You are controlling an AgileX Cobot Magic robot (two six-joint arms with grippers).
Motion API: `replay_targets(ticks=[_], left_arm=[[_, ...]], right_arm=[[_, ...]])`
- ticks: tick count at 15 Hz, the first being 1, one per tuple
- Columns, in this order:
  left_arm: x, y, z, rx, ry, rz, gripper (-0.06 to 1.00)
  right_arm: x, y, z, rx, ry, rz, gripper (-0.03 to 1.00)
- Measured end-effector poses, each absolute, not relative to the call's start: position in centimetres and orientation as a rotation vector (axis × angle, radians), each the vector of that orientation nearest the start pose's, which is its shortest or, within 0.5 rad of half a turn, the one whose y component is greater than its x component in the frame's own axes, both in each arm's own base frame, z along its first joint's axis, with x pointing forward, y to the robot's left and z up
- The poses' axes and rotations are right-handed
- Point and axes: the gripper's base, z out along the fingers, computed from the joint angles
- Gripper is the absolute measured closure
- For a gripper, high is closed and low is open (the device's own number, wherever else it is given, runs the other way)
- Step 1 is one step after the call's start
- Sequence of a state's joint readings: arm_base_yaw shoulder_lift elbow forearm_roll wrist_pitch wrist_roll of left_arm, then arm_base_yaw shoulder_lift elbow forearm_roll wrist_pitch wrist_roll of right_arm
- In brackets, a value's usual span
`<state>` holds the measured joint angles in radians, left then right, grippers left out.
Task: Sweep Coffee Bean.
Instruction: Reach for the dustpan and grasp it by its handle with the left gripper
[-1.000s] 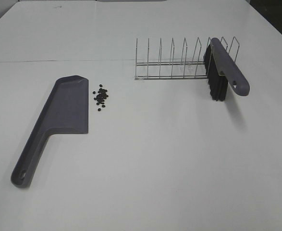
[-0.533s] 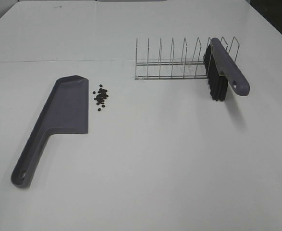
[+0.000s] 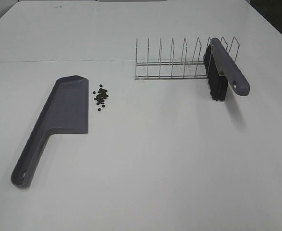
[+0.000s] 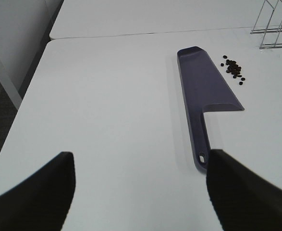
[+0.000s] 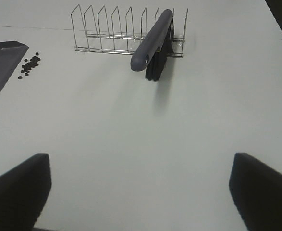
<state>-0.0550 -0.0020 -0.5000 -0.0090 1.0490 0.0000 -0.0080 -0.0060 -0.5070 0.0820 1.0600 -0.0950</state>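
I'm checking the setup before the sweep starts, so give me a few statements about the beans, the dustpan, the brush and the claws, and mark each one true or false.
1. The coffee beans lie inside the dustpan. False: they sit on the table beside it.
2. The brush rests in the wire rack. True.
3. The left claw grips the dustpan's handle. False: it is open, empty and clear of the handle.
4. The right claw is open and holds nothing. True.
5. The brush is touching the beans. False: it is at the rack's far end, well apart from them.
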Motion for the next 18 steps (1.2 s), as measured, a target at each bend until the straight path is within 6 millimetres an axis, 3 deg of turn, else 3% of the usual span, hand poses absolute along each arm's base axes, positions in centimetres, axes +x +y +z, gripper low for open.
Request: replay_targets(ticks=[15,18], left_arm=[[-0.5,0.0,27.8,0.056,2.029,-0.045,0.25],[1.1,-0.1,29.5,0.055,2.013,-0.046,0.25]], right_arm=[[-0.7,0.7,27.9,-0.093,2.026,0.033,0.10],[-0.7,0.7,27.9,-0.093,2.026,0.033,0.10]])
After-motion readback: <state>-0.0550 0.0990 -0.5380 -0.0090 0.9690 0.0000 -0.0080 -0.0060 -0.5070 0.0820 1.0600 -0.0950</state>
